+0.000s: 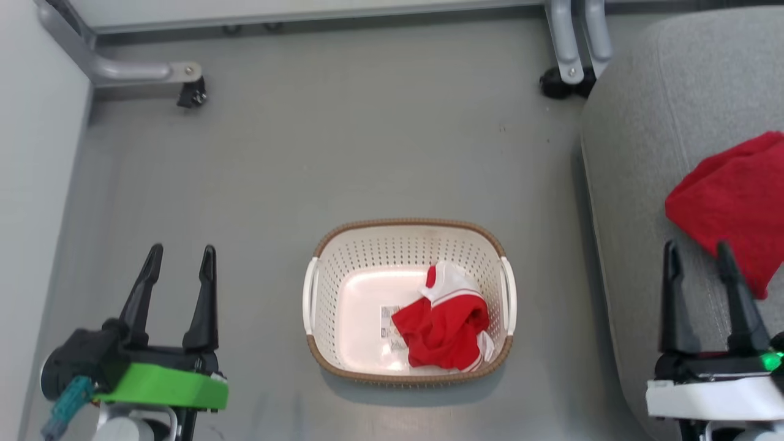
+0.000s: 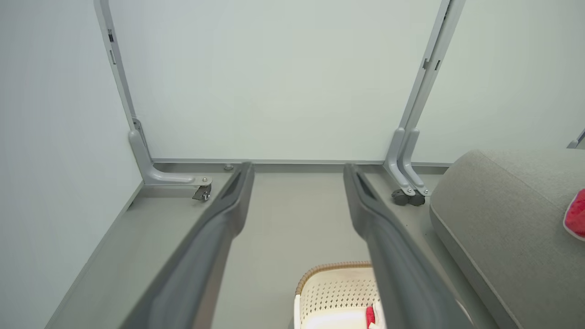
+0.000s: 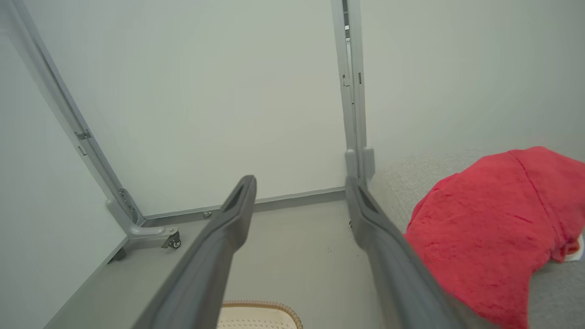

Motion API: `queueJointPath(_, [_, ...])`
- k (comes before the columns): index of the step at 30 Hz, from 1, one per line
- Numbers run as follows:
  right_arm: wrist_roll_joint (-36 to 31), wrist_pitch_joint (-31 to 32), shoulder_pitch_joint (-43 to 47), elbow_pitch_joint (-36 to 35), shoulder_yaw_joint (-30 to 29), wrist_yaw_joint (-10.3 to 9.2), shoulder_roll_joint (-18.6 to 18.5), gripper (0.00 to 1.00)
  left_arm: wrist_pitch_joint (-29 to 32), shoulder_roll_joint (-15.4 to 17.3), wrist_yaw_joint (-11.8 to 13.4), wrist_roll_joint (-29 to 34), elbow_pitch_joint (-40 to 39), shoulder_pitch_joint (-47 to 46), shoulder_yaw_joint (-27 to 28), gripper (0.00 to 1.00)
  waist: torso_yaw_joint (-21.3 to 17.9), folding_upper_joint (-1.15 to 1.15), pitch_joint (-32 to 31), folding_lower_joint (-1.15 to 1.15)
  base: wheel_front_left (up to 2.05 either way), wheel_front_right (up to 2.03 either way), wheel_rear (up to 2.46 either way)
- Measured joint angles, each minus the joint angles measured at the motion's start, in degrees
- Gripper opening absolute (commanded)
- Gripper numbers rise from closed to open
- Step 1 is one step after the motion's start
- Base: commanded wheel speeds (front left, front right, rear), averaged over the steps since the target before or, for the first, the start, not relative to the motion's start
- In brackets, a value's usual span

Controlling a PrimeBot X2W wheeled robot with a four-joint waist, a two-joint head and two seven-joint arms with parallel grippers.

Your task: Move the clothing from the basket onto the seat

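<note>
Just beyond the right claw (image 1: 698,246), the shirt (image 1: 735,196) runs off the picture's edge, and that claw's outer finger covers part of its near edge. The seat (image 1: 637,184) beneath is cut off too. Left of that claw, in the basket (image 1: 404,251), the striped garment (image 1: 447,324) hides part of the label (image 1: 386,318), whose print is too small to read. In the left wrist view the left claw's (image 2: 298,168) finger hides one side of the basket, and the bottom edge cuts off the rest.

- Left gripper (image 1: 182,250), lower left of the head view: two long tapering black fingers, black base, bright green housing (image 1: 162,387), teal braided cable (image 1: 67,404).
- Right gripper (image 1: 698,246), lower right: matching black fingers, white housing (image 1: 710,398), small green light (image 1: 772,360).
</note>
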Motion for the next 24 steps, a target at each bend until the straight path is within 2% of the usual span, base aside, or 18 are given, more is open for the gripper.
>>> queueJointPath(6, [-0.4,0.0,3.1,2.4,2.6,0.0,0.0,1.0,0.0,-3.4,-0.2,3.1,-2.5,5.9,3.5,1.0,1.4,0.0,-4.7,0.0,0.0,0.0,0.0])
queueJointPath(14, [-1.3,0.0,4.5,3.8,4.4,0.0,0.0,1.0,0.0,-4.5,-0.3,5.2,-3.6,8.3,3.9,1.0,2.6,0.0,-9.1,0.0,0.0,0.0,0.0])
queueJointPath(19, [-1.7,0.0,4.2,3.0,3.4,0.0,0.0,1.0,0.0,-2.1,-0.3,4.5,-2.1,7.7,0.2,1.0,2.3,0.0,-8.2,0.0,0.0,0.0,0.0])
queueJointPath(24, [-2.3,0.0,1.6,0.2,2.1,0.0,0.0,1.0,0.0,1.8,-0.3,1.9,0.2,0.9,-4.8,1.0,1.8,0.0,-5.0,0.0,0.0,0.0,0.0])
